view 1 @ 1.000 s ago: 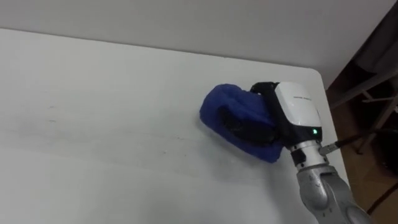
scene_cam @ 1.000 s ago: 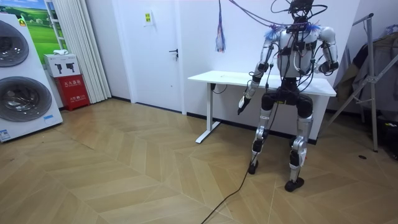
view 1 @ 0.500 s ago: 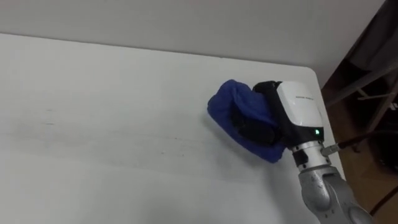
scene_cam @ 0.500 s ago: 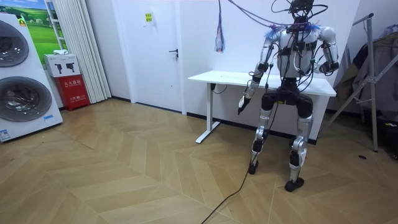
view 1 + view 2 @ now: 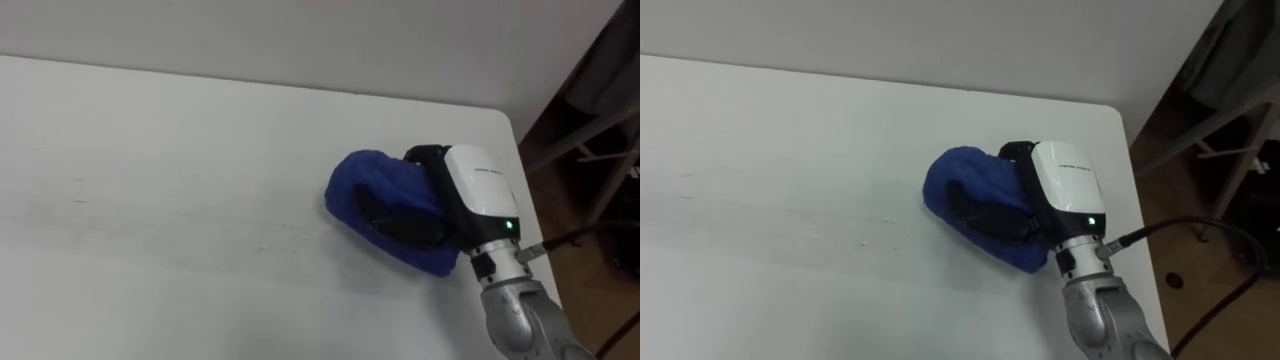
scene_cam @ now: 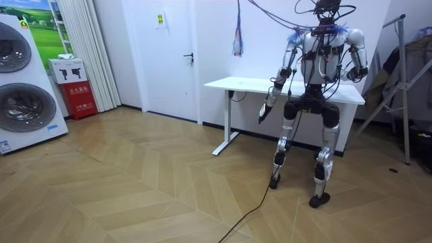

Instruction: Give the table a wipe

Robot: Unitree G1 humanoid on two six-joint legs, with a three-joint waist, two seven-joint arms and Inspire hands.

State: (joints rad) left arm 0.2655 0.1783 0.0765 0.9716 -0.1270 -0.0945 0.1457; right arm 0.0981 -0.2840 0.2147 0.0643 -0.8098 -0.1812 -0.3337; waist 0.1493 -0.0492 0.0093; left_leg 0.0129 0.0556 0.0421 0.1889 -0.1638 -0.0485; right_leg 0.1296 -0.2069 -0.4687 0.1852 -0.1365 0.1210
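Blue cloth (image 5: 365, 182) near the surface (image 5: 150, 200) far right corner, clutched in right robot hand (image 5: 478, 190), pressed down. Risk: a rightward stroke drags cloth over the right edge; slack grip sheds it.

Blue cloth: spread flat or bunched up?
Bunched: the blue cloth is a rounded heap, the right hand's fingers curled into it.

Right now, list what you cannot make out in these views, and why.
Patch of table beneath the blue cloth: eye views, covered by cloth and right hand.
Left hand: room view, too small to read its pose.
Table's left and near edges: eye views, cut off by the frame.
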